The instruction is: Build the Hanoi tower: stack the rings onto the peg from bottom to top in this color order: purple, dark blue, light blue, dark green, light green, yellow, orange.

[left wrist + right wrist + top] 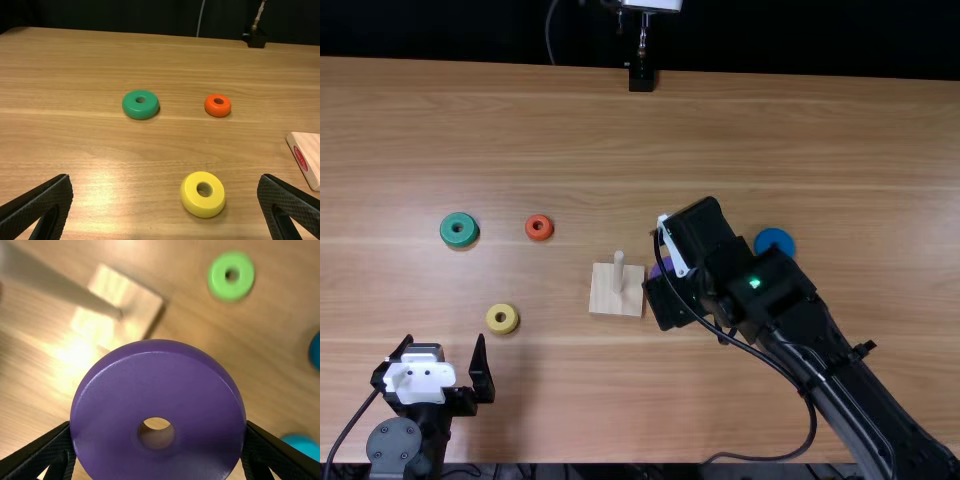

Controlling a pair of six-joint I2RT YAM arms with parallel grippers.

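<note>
Purple ring (pixel 112 400) gripped btwn fingers (pixel 42 447), R hand (pixel 678 262).

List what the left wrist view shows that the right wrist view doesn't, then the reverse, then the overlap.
Left wrist view: dark green ring, orange ring, yellow ring, left gripper, black mount at the table's far edge.
Right wrist view: purple ring in the right gripper, peg, light green ring, dark blue ring, light blue ring.
Both: wooden base, table.
</note>
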